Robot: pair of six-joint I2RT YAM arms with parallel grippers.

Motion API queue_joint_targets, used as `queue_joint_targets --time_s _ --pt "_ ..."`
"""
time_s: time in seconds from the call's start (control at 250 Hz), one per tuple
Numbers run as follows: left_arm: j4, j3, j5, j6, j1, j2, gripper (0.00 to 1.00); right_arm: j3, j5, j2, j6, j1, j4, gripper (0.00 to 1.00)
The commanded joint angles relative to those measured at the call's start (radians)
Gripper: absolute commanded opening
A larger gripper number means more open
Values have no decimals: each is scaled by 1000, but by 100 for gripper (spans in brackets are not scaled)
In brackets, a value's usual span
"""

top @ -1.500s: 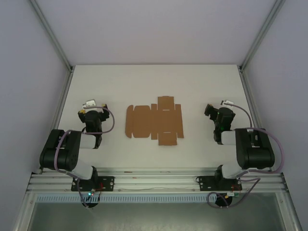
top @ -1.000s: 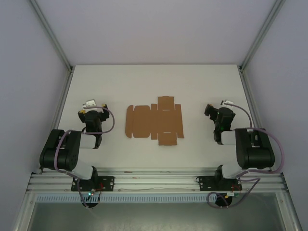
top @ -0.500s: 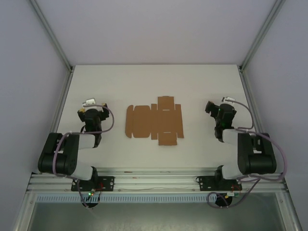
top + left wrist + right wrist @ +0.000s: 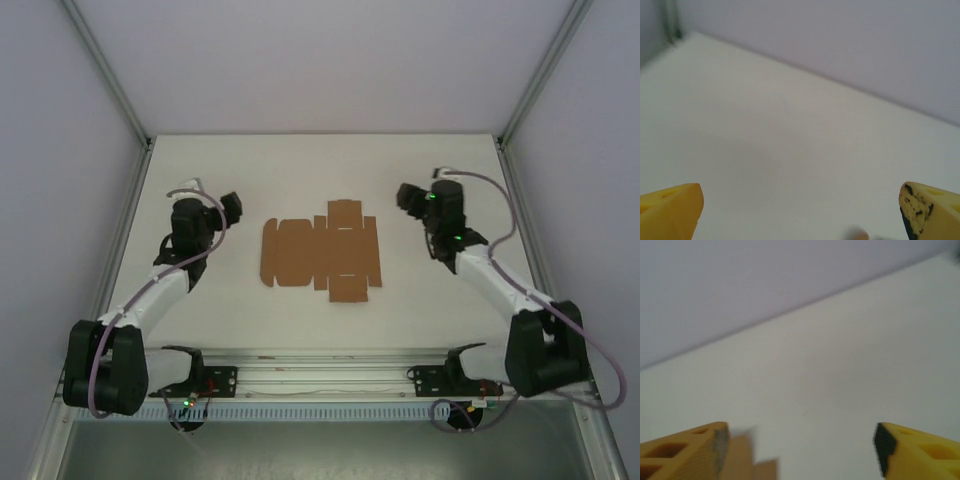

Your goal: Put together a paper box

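The paper box (image 4: pixel 320 252) is a flat die-cut sheet of brown cardboard with flaps and tabs, lying in the middle of the white table. My left gripper (image 4: pixel 232 207) hovers left of the sheet, apart from it and turned toward it. In the left wrist view its yellow fingertips (image 4: pixel 670 212) stand wide apart over bare table, so the left gripper (image 4: pixel 800 215) is open. My right gripper (image 4: pixel 407 196) hangs off the sheet's far right corner. The right gripper (image 4: pixel 800 445) is open with nothing between its fingers, and a corner of the paper box (image 4: pixel 747 460) shows beside its left finger.
White table (image 4: pixel 320 170) inside a walled enclosure, with metal posts (image 4: pixel 110 90) at the back corners. An aluminium rail (image 4: pixel 320 375) carrying both arm bases runs along the near edge. Bare table lies behind and in front of the sheet.
Both arms have unfolded from their tucked pose and reached forward, their grippers swinging inward toward the sheet. The cardboard has not moved.
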Motion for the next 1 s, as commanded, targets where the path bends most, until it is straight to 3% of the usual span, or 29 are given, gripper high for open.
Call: queue_joint_targets --time_s 0.0,0.116,0.236,0.364,0.548,0.688,0.871,0.995 --pt "-119 36 178 -99 -19 55 100 121 -123 163 84 48 -208 44" --pt "-186 97 219 -92 -47 142 100 184 -194 316 138 60 -215 25" --pt "-242 157 324 -96 -53 252 100 212 -102 393 136 60 -273 23" --pt "-290 197 386 -85 -56 339 99 199 -137 445 131 60 -283 16" --pt "-272 216 522 -94 -65 417 94 146 -103 487 164 59 -281 15" --pt "-267 221 563 -87 -81 449 89 109 -100 501 188 58 -258 15" --pt "-142 194 704 -133 -85 452 73 88 -118 508 193 59 -230 14" --pt "-132 183 671 -127 -86 411 67 80 -126 504 182 60 -214 14"
